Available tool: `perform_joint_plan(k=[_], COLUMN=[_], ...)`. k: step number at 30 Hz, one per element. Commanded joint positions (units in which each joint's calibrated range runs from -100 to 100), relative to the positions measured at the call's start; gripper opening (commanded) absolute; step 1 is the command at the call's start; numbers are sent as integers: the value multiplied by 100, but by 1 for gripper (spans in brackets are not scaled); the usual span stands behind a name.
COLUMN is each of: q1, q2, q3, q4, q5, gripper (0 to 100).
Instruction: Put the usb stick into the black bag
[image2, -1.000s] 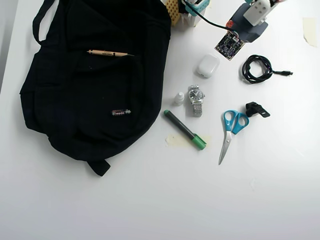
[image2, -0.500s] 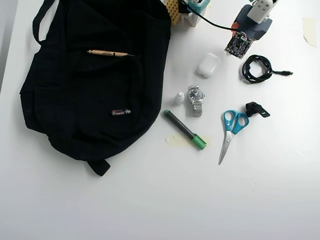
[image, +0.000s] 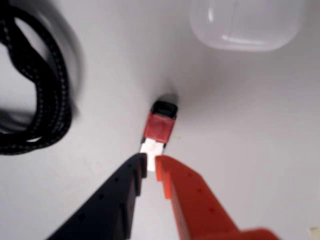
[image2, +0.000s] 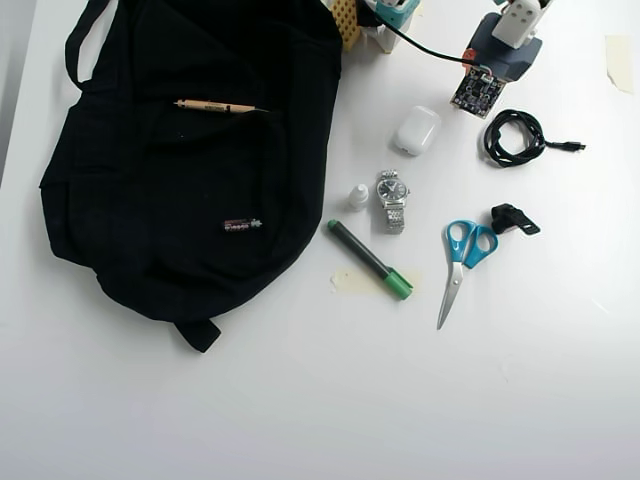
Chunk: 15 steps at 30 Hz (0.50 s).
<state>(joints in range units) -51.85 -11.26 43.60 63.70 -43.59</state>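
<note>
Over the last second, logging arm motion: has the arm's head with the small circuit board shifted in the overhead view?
Yes. The arm head and circuit board moved toward the picture's top right, away from the white earbud case, which stayed put.

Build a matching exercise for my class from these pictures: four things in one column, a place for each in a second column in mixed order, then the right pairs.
Things
1. usb stick
2. pencil
3. green marker
4. scissors

Places
A. lying on the black bag
B. at the tips of the gripper, between the earbud case and the coiled black cable
C. just below the wristwatch, in the overhead view
D. beside the small black clip

Pairs: 1-B, 2-A, 3-C, 4-D
</note>
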Motion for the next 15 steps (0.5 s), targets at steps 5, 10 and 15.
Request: perform_joint_plan(k=[5,10,15], q1=[-13,-50,-43], q2=[-19,-19,-11], q3=[-29,-11,7], q4=[-48,-65,-229], q5=[-1084,-1084,-1079], gripper=[5,22,27])
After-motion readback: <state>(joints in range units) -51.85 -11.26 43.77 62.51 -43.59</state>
